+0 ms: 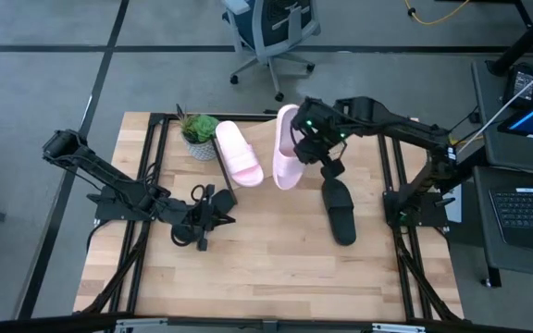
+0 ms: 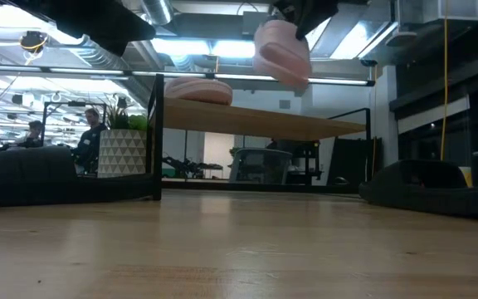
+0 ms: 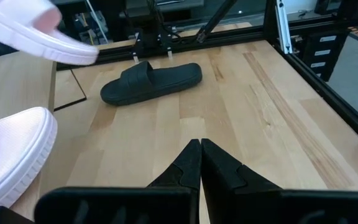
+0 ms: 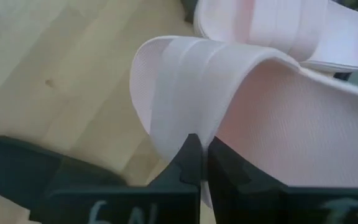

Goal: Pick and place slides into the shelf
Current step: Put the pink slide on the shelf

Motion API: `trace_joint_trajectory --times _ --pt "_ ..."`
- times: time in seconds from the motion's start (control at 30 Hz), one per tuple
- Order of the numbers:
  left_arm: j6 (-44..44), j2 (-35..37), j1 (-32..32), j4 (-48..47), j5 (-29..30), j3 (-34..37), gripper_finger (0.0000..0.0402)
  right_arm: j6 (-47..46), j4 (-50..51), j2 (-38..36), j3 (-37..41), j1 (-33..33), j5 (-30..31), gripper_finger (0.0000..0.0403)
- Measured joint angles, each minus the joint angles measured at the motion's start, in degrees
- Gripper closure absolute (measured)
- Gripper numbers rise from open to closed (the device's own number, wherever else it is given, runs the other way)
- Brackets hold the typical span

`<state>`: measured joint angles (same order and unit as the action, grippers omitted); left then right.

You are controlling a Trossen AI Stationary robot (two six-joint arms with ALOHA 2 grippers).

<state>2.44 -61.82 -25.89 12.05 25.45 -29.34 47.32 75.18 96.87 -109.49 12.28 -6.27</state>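
Reading "6N", white lettering on right pincer (image 4: 196, 163) pinching pink slide (image 4: 241, 87).

Only legible marking I can find: pale hand-drawn characters on the dark body of the right gripper (image 4: 194, 163), seen in its own wrist view. They look like "6N", with a further partial mark toward the edge I can't make out. Nothing readable on the slides, shelf or monitors.
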Motion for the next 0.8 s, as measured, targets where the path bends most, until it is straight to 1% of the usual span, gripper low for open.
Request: trace_joint_trajectory --times 0.17,0.37,0.57,0.8 --pt "0.0 0.0 0.0 0.0 0.0 0.0 0.0397 4.5 2.3 3.6 -4.6 2.0 -1.0 0.0391" --pt "0.0 0.0 0.0 0.0 0.0 0.0 0.0397 10.1 3.6 6.9 -7.5 4.0 -1.0 0.0391" --pt "0.0 0.0 0.0 0.0 0.0 0.0 0.0397 15.8 2.9 9.1 -7.7 6.1 -0.9 0.0391" --pt "0.0 0.0 0.0 0.0 0.0 0.0 0.0397 17.7 0.7 10.4 -7.7 7.7 -1.0 0.0392"
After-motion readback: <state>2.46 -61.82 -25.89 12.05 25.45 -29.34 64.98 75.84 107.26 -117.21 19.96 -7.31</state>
